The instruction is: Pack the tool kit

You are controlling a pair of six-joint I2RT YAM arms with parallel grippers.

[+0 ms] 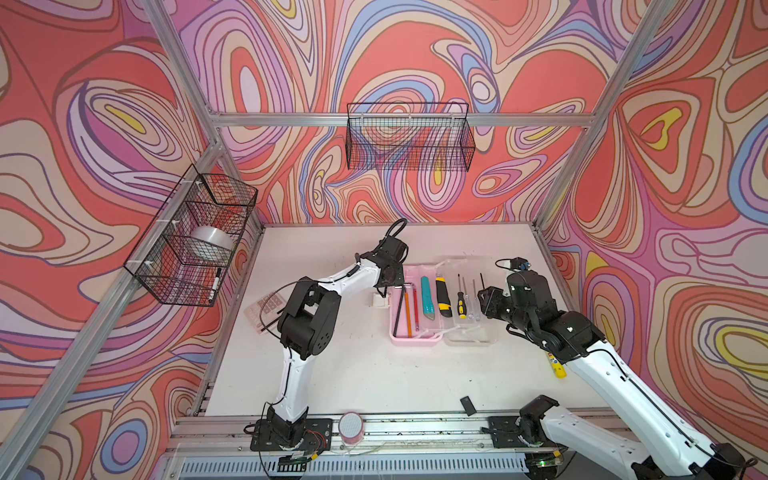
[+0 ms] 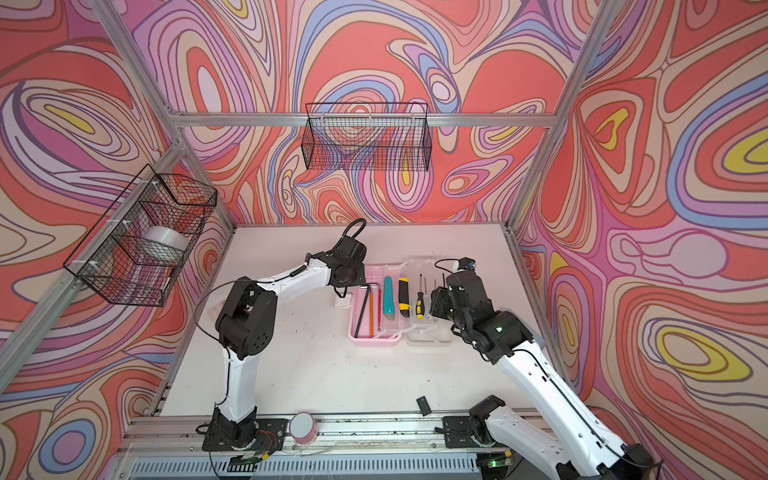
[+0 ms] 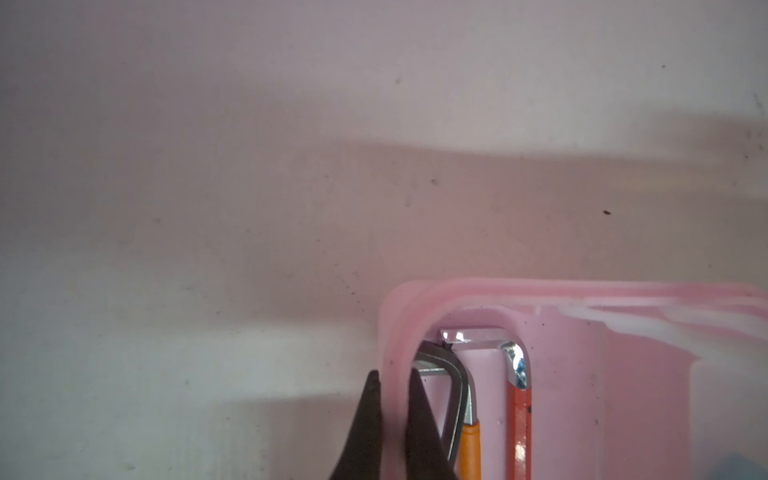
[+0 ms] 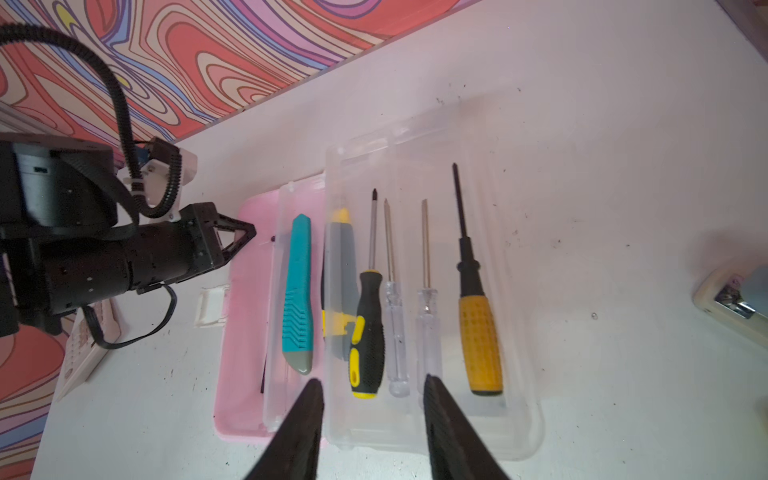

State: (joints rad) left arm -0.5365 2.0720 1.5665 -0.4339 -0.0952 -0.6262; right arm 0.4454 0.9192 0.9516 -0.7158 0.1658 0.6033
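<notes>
Your small pink plastic box [image 1: 415,341] sits open on the white worktop [image 1: 353,365], about halfway between the far and near edges and a bit toward the right edge. Its clear hinged lid [image 1: 469,337] is flopped flat on the side facing the right edge.

Your left gripper [image 3: 394,374] is down at the box's far corner on the left-edge side. The jaws are pinched on the pink wall there, one finger [image 3: 372,415] outside and one inside.

Inside the pink half, going from the left-edge side, you've got:
- a dark L-shaped hex key [image 1: 400,309]
- an orange-sleeved hex key
- a red-sleeved hex key
- a teal utility knife [image 1: 428,299]

The yellow-black utility knife [image 1: 443,299] lies right along the seam where the box meets the lid. I can't tell which half it's actually in.

Four screwdrivers lie side by side on the lid:
- a black-and-yellow-handled one [image 4: 368,332]
- two thin clear-handled ones [image 4: 397,332]
- a yellow-handled one with a black shaft [image 4: 480,336]

Your right gripper [image 4: 372,379] hangs over the lid's near end with its jaws apart and nothing in them.

Off to the sides, a pale calculator [image 1: 259,309] sits by the left edge. A yellow glue stick [image 1: 557,368] sits by the right edge, partly under your right arm.
</notes>
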